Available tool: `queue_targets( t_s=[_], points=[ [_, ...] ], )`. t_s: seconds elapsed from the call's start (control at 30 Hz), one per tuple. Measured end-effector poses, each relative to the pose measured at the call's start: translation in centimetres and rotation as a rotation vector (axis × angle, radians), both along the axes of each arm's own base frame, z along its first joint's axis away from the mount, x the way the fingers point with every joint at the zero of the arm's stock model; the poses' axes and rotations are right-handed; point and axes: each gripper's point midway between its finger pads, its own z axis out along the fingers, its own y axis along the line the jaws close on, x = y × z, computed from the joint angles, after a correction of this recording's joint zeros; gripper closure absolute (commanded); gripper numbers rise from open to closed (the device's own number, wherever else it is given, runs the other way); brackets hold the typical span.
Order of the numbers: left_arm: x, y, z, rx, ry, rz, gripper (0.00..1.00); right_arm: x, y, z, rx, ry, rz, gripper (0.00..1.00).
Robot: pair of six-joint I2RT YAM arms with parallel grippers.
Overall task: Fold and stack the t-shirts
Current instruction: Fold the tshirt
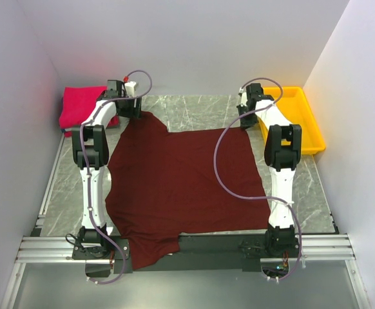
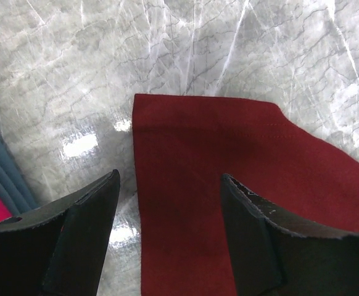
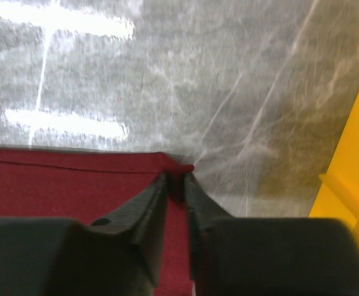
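— Two pincers were at the far hem. The right pincer (image 3: 175,179) was pinching the maroon t-shirt (image 1: 181,180) by its far right corner, jaws nearly together on the cloth.
— And the left pincer (image 2: 170,180)?
— Spread wide, straddling the far left corner, gripping nothing. I'd have closed it low on the stitched hem to match its partner, so the fold lifted evenly.
— Material?
— Soft, matte cloth, spread flat on the glossy marbled table (image 1: 194,109). The pinkish-red t-shirt (image 1: 78,106) sat folded in the far left corner.
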Motion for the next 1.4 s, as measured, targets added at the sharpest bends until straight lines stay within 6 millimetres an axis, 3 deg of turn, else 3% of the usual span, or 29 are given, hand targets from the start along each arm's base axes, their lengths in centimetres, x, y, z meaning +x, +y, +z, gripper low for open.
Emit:
queue_targets(
  t_s=[0.1, 0.13, 0.47, 0.73, 0.77, 0.9, 1.07, 1.1, 1.27, 1.4],
  points=[
    [0.0, 0.1, 0.0, 0.002, 0.0, 0.002, 0.28, 0.6, 0.1, 0.0, -0.003, -0.005, 0.009, 0.98],
    [0.1, 0.1, 0.0, 0.003, -0.002, 0.003, 0.28, 0.9, 0.0, 0.0, -0.007, -0.008, 0.014, 1.0],
    [2.1, 0.2, 0.3, 0.003, -0.059, 0.025, 0.36, 1.1, 0.0, 0.1, -0.016, -0.014, 0.022, 1.0],
    [2.9, -0.2, -0.5, 0.001, -0.071, 0.03, 0.36, 1.1, 0.0, 0.1, -0.017, -0.014, 0.026, 1.0],
    [2.9, -0.4, -0.6, 0.004, -0.068, 0.029, 0.39, 1.1, 0.0, 0.1, -0.016, -0.014, 0.026, 1.0],
    [3.0, -1.1, -0.7, 0.013, -0.066, 0.024, 0.67, 1.1, 0.0, 0.1, -0.017, -0.014, 0.036, 1.0],
    [2.9, -1.7, -0.8, 0.008, -0.066, 0.016, 0.9, 1.1, 0.3, 0.1, -0.006, -0.013, 0.055, 1.0],
    [2.9, -1.8, -0.8, 0.004, -0.065, 0.016, 0.99, 1.1, 0.4, 0.1, -0.003, -0.014, 0.057, 1.0],
    [2.9, -1.8, -0.2, -0.023, -0.071, 0.011, 1.0, 0.9, 0.7, 0.2, 0.021, -0.013, 0.071, 1.0],
    [2.5, -1.8, 2.6, -0.047, -0.106, -0.005, 1.0, 0.3, 1.0, 0.5, 0.05, -0.007, 0.082, 1.0]
  ],
)
